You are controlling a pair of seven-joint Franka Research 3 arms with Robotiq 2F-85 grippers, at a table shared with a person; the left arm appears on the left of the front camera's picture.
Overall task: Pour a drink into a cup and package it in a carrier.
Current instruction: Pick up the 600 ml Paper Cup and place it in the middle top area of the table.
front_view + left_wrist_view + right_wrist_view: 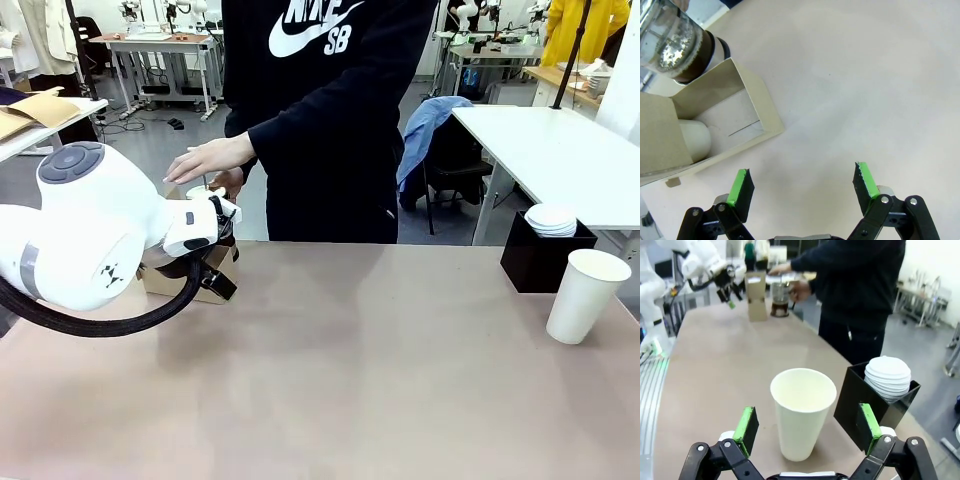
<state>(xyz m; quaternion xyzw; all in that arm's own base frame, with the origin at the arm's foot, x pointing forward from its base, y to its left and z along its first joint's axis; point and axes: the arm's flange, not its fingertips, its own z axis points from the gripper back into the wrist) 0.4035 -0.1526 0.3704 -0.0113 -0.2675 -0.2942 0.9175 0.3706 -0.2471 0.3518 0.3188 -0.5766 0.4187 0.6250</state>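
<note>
Nothing poured: cup (585, 295) empty at right edge, drink (696, 65) in jug (670, 40) by carrier (740, 90) upper left (person's hand (205, 160) near); my left gripper (802, 182), right gripper (807, 427) gape empty.

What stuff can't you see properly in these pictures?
1. Front view: the left arm covers most of the carrier, so its cup slots can't be counted.
2. Left wrist view: the press jug is cut off by the picture's top corner, so how full it is stays unknown.
3. Right wrist view: the lids in the black box are stacked tight and too small to count.
</note>
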